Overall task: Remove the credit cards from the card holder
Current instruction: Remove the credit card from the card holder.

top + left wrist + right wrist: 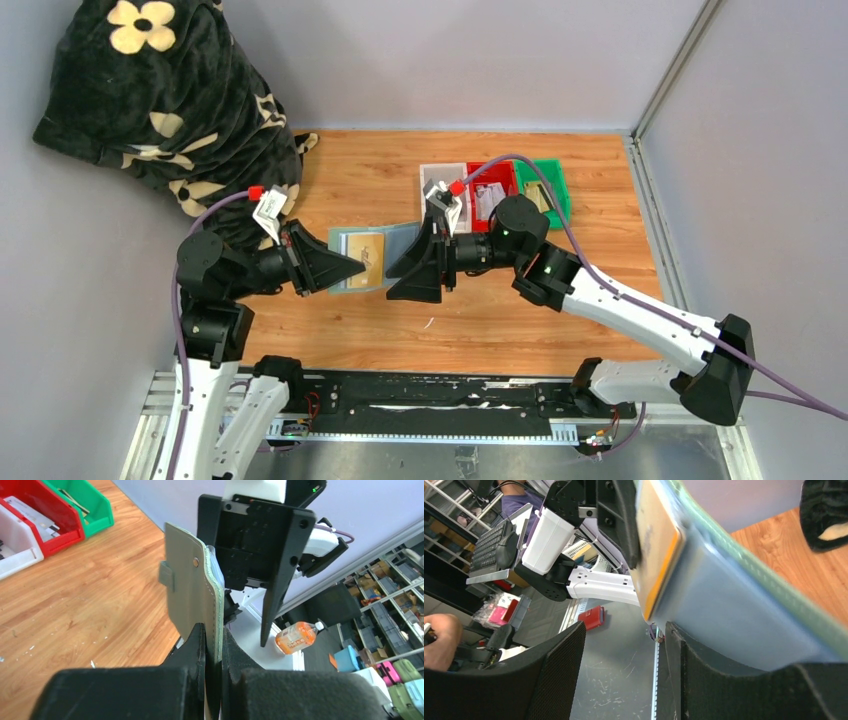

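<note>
1. The left jaws are pressed together on the left edge of the card holder (192,595). Its sage-green cover is pinched between the two black fingers (197,647) and stretches about level out of them, above the worktop (480,320).
2. The right jaws stand wide apart and clamp nothing.
3. The holder is spread open between the two pairs of jaws. Its pale inner pocket panel (734,610) lies over one finger (734,690) of the right jaws; I cannot tell whether they touch.
4. A tan-gold card (659,550) sticks out of that pocket. Its free corner is just above the gap of the right jaws, and its other end is at the left jaws.
5. Beyond the right jaws, close behind the wrist, a white bin (20,555), a red bin (60,535) and a green bin (97,522) stand in a row.
6. A black flower-print blanket (160,90) is heaped beyond and outside the left jaws.
7. Wooden worktop runs on the near side of both pairs of jaws, up to its front edge by the arm bases.
</note>
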You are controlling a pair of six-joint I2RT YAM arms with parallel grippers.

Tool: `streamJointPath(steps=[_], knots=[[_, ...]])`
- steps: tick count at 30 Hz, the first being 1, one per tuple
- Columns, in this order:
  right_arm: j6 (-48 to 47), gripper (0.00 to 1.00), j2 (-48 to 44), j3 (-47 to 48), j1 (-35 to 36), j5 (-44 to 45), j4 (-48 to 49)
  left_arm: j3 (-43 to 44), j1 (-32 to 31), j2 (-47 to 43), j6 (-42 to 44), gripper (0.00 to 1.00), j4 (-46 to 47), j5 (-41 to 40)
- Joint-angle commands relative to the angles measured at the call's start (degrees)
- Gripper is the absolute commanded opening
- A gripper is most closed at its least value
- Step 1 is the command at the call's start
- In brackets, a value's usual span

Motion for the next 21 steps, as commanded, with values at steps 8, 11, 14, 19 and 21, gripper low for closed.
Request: streamJointPath(steps=[8,11,14,19,21], knots=[[5.77,0.61,1.22,-2.13,-1.36,-0.51,7.58,0.64,-0.34,-1.89,-4.52,0.00,5.61,3.78],[6.22,0.59,2.02,-0.61,-1.65,-1.52,8.36,0.25,-0.36,-2.48,-4.28,0.00,5.54,4.26],[7.53,0.54,4.18,1.61,-1.65,-3.28,9.98,-0.54,-0.36,-2.90,-3.27,0.00,4.66,4.22],[10.61,0.47,6.08,2.54,-1.65,-5.61,14.07,-0.99,-0.36,-3.17,-0.72,0.00,2.31,3.93],[10.93,0.45,6.32,2.73,-1.65,-6.00,14.86,-0.86,-0.35,-3.18,0.88,0.00,0.67,3.58]])
